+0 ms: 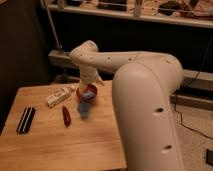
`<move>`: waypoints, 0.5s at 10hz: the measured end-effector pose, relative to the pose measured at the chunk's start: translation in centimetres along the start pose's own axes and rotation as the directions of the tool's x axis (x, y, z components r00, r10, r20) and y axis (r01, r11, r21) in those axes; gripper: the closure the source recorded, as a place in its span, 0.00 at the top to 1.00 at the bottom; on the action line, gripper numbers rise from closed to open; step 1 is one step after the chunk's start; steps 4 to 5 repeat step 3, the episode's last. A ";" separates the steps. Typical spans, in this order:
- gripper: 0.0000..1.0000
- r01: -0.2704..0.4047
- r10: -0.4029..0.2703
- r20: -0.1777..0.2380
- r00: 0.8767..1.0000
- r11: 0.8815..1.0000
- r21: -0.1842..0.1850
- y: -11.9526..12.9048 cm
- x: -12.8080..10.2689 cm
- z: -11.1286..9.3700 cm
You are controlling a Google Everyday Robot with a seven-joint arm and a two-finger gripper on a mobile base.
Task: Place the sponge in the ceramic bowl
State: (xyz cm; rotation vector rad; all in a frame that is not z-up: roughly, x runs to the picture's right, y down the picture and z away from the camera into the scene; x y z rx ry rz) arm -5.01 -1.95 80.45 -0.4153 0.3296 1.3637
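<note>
Wooden table (70, 145): gripper (90, 86) right above sponge (89, 95) in ceramic bowl (80, 97).

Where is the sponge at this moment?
In the camera view, the sponge is inside the ceramic bowl near the far edge of the table, just behind the blue cup; the gripper hangs directly above it.
</note>
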 end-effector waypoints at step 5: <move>0.80 -0.104 0.102 0.027 0.994 0.989 0.109 -3.4 2.6 -1.3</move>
